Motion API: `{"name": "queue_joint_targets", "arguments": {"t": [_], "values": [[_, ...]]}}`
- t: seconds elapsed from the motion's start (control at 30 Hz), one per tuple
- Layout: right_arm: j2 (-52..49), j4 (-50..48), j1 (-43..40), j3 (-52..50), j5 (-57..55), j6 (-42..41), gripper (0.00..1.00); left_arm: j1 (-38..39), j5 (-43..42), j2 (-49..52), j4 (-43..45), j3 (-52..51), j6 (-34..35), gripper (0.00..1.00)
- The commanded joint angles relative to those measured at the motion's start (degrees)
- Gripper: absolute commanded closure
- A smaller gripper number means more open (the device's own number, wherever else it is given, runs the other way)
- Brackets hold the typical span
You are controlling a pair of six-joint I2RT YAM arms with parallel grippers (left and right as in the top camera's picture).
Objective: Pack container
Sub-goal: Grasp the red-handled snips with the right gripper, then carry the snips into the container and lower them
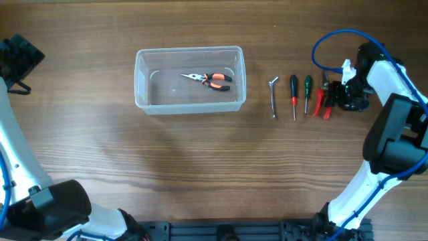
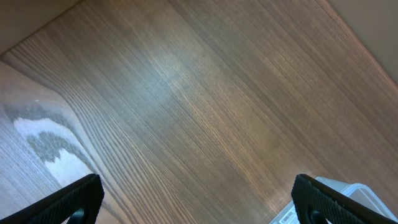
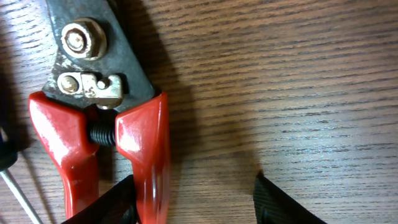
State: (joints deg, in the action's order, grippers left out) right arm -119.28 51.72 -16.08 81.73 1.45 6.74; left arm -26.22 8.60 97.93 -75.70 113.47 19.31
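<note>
The clear plastic container (image 1: 189,51) stands left of centre in the overhead view, with orange-and-black pliers (image 1: 211,81) lying inside. My right gripper (image 1: 334,94) is low over the red-handled cutters (image 1: 323,100) at the right end of the tool row. In the right wrist view its fingers (image 3: 193,190) are open, and the cutters' right red handle (image 3: 146,155) lies between them against the left finger. My left gripper (image 1: 18,61) is at the far left, away from everything, open and empty over bare wood (image 2: 196,190).
Between the container and the cutters lie a metal wrench, a red-handled screwdriver (image 1: 293,94) and a green-handled screwdriver (image 1: 307,92), side by side. A corner of the clear plastic container shows at the left wrist view's lower right.
</note>
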Motion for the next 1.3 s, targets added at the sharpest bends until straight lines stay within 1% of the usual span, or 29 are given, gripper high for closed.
{"name": "queue_joint_targets", "arguments": {"t": [0.0, 0.07, 0.17, 0.23, 0.3, 0.33, 0.37, 0.43, 0.47, 0.53, 0.6, 0.87, 1.03, 1.17, 1.27], "values": [[-3.61, -0.04, 1.49, -0.87, -3.19, -1.22, 0.43, -0.31, -0.66, 0.13, -0.02, 0.15, -0.90, 0.00], [-3.87, -0.04, 2.14, -0.87, -3.17, -1.38, 0.44, -0.31, -0.66, 0.13, -0.02, 0.15, -0.92, 0.00], [-3.93, -0.15, 3.10, -0.87, -3.17, -1.36, 0.54, -0.31, -0.66, 0.13, -0.02, 0.15, -0.90, 0.00], [-3.93, -0.31, 3.56, -0.87, -3.17, -1.33, 0.55, -0.31, -0.66, 0.13, -0.02, 0.15, -0.92, 0.00], [-3.93, -0.28, 3.76, -0.87, -3.17, -1.40, 0.60, -0.31, -0.66, 0.13, -0.02, 0.15, -0.92, 0.00], [-3.93, -0.26, 3.76, -0.87, -3.19, -1.97, 0.61, -0.31, -0.66, 0.13, -0.02, 0.15, -0.92, 0.00], [-3.93, -0.26, 3.74, -0.87, -3.17, -2.40, 0.64, -0.31, -0.66, 0.13, -0.02, 0.15, -0.92, 0.00], [-3.93, -0.15, 3.76, -0.87, -3.15, -2.43, 0.78, -0.31, -0.66, 0.13, -0.02, 0.15, -0.92, 0.00], [-3.93, -0.11, 3.76, -0.87, -3.15, -2.43, 0.83, -0.31, -0.66, 0.13, -0.02, 0.15, -0.90, 0.00], [-3.93, 0.00, 3.76, -0.87, -3.15, -2.43, 0.87, -0.31, -0.66, 0.13, -0.02, 0.15, -0.92, 0.00], [-3.93, 0.15, 3.76, -0.87, -3.15, -2.43, 0.96, -0.31, -0.66, 0.13, -0.02, 0.15, -0.92, 0.00], [-3.82, -0.04, 3.74, -0.24, -2.97, -4.28, 0.96, -0.31, -0.66, 0.13, -0.02, 0.15, -0.92, 0.00], [-0.57, 3.56, 3.72, 6.01, -1.81, -5.40, 0.96, -0.31, -0.66, 0.13, -0.02, 0.15, -0.90, 0.00], [5.99, 6.99, 4.35, 14.34, 8.13, -5.46, 0.96, -0.31, -0.66, 0.13, -0.02, 0.15, -0.92, 0.00], [12.00, 8.09, 6.45, 20.76, 15.67, -5.46, 0.96, -0.31, -0.66, 0.13, -0.02, 0.15, -0.92, 0.00]]}}
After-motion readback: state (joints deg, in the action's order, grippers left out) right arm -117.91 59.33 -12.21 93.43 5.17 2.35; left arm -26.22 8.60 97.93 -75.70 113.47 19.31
